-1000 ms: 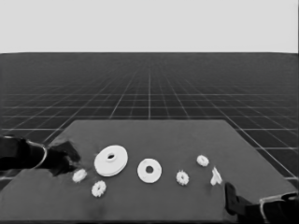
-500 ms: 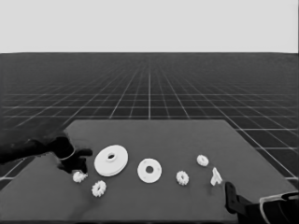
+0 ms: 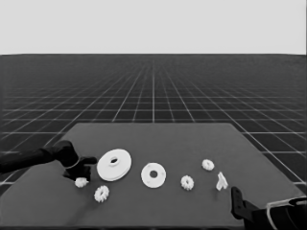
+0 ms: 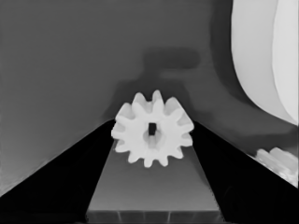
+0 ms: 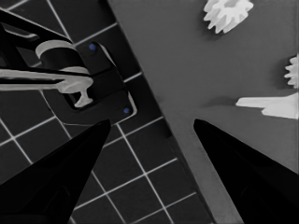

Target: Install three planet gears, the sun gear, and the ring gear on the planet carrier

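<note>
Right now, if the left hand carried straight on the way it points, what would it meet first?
Most likely the small gear, which lies between the open fingers of the left hand, beside the larger round part; depth is hard to judge.

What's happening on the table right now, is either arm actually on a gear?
The left gripper is down at the table's left end, its open fingers either side of a small gear, which lies flat on the table. The larger round part sits just beside it, the smaller round part nearer the middle with nothing on it. Three other gears and the thin white piece lie loose. The right gripper waits off the table's right corner.
</note>
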Controlling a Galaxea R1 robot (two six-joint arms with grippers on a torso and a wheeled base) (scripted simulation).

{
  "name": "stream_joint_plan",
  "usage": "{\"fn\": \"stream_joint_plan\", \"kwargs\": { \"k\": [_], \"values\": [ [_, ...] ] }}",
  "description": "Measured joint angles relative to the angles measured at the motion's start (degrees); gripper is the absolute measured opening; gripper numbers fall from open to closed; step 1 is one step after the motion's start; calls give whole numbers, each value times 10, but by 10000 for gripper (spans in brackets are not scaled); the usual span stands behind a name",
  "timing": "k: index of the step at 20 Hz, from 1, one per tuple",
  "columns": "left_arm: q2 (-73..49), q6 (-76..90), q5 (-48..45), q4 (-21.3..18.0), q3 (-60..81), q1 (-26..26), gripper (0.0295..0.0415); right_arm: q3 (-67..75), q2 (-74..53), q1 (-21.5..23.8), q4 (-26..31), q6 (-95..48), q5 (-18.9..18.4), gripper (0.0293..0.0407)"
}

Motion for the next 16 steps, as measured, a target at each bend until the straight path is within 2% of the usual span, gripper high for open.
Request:
{"fn": "stream_joint_plan", "kwargs": {
  "k": [8,10,11,16],
  "values": [
    [0,0,0,0,0,0,313,0,0,0,0,0,0,385],
    [-34,-15,60,-51,63,-75,312,0,0,0,0,0,0,385],
    [-39,-16,73,-65,71,-96,312,0,0,0,0,0,0,385],
    [-42,-16,90,-84,77,-122,312,0,0,0,0,0,0,385]
  ]
}}
